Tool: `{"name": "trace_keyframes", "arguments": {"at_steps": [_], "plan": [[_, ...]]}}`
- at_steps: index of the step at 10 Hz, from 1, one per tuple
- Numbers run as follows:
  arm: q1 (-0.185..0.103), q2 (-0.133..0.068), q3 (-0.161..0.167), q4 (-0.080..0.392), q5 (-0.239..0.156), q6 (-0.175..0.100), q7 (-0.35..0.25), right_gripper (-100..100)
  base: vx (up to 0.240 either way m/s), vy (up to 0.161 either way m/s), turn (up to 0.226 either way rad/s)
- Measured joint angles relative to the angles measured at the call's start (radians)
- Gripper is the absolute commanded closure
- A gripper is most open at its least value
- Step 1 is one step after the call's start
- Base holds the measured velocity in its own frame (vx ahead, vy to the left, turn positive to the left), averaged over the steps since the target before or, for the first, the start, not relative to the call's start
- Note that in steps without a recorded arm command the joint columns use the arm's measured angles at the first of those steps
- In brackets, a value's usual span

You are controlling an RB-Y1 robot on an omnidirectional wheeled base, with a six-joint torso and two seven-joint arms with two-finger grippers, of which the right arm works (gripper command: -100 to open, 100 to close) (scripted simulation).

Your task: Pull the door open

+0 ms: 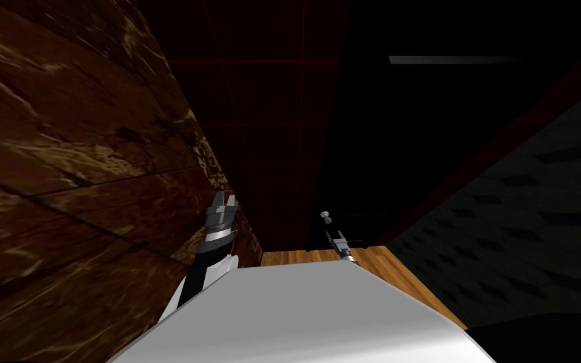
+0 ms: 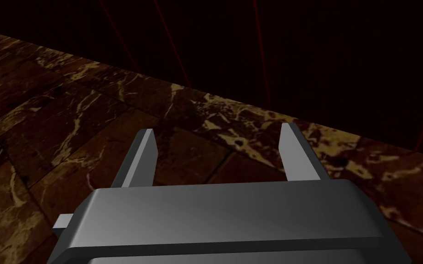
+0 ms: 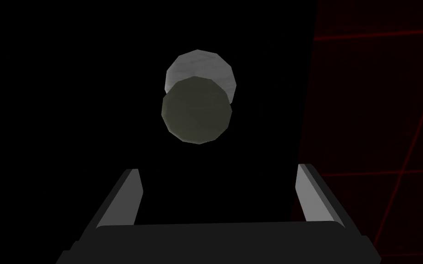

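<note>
Head and wrist views at a doorway. The near-black, flat-panelled door (image 1: 358, 157) stands straight ahead at the far end of a strip of orange wood-plank floor (image 1: 295, 257). It carries a round, faceted grey knob (image 1: 327, 217), which sits low on the door's left part in the head view. In the right wrist view the knob (image 3: 197, 110) appears as a dull olive-grey polygonal disc in front of a paler grey disc of similar shape, both set against the unlit door (image 3: 91, 91). The right tool (image 1: 339, 242) points at the knob from just below it. Its two thin grey blades are spread wide (image 3: 218, 169), and the knob lies beyond their tips, roughly centred between them and untouched. The left tool (image 1: 223, 201) is raised beside a wall of brown marbled slabs with pale veins and straight joints (image 1: 81, 157). Its blades are likewise spread wide (image 2: 218, 129) and hold nothing, with the veined slabs (image 2: 68, 114) behind them. A dark wall ruled with thin red grid lines (image 1: 251, 94) adjoins the door on the left. A dim wall patterned with dark diamond shapes (image 1: 535, 220) runs along the right.
</note>
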Motion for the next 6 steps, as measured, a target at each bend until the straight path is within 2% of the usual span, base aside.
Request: {"name": "trace_keyframes", "arguments": {"at_steps": [1, 3, 4, 5, 6], "plan": [[-0.005, -0.005, -0.007, 0.006, -0.004, 0.003, -0.002, -100, 0.193, 0.016, 0.090], [-0.020, -0.015, -0.021, 0.027, -0.014, 0.004, -0.003, -100, 0.199, -0.050, 0.047], [-0.025, -0.018, -0.029, 0.039, -0.018, 0.003, -0.002, -100, 0.074, -0.025, 0.012], [-0.026, -0.019, -0.030, 0.040, -0.019, 0.003, -0.001, 100, -0.008, -0.002, -0.016], [-0.026, -0.020, -0.031, 0.039, -0.020, 0.004, -0.002, 100, -0.024, 0.001, -0.001]]}}
